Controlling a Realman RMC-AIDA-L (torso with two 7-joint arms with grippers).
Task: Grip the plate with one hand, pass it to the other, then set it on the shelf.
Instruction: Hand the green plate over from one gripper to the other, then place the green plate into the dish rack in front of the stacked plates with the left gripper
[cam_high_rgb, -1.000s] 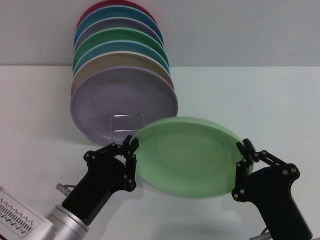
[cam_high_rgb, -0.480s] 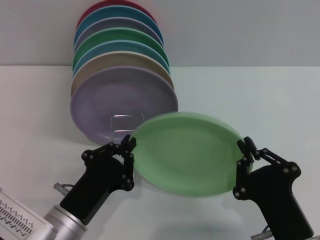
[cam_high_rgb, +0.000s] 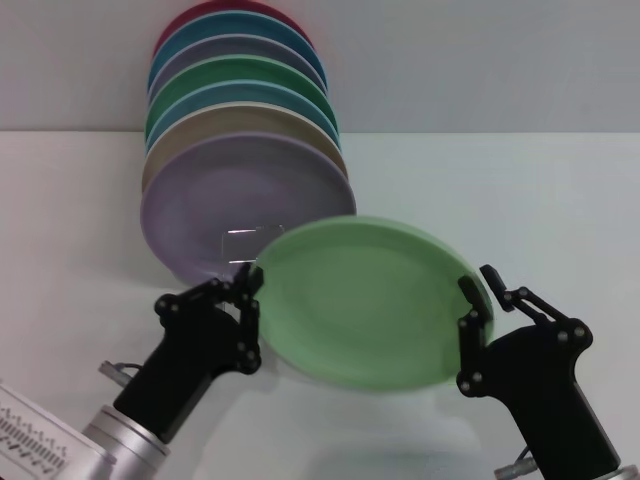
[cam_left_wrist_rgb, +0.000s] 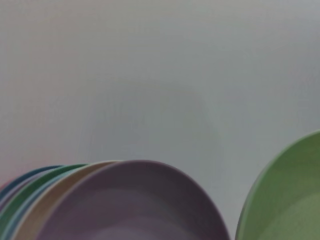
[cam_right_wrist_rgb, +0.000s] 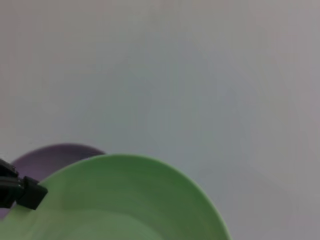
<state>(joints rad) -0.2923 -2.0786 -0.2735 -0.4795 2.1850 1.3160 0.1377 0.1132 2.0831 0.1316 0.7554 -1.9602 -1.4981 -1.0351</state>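
The pale mint-green plate (cam_high_rgb: 365, 305) hangs tilted above the table between my two grippers. My left gripper (cam_high_rgb: 250, 283) is shut on its left rim. My right gripper (cam_high_rgb: 478, 285) is at the right rim with its fingers apart, one in front of the rim and one behind it. The shelf (cam_high_rgb: 232, 247) shows as a thin wire loop in front of the lavender plate (cam_high_rgb: 230, 200), just behind the mint plate's left edge. The mint plate also shows in the left wrist view (cam_left_wrist_rgb: 285, 205) and the right wrist view (cam_right_wrist_rgb: 125, 205), where the left gripper's fingertip (cam_right_wrist_rgb: 22, 192) is on its edge.
A row of several upright plates stands in the rack behind: lavender in front, then tan (cam_high_rgb: 200, 125), blue, emerald green (cam_high_rgb: 240, 72) and more up to a red one at the back. White table lies to the right.
The right gripper's fingers have spread off the plate's rim. The left gripper has carried the plate a little left and up, towards the rack.
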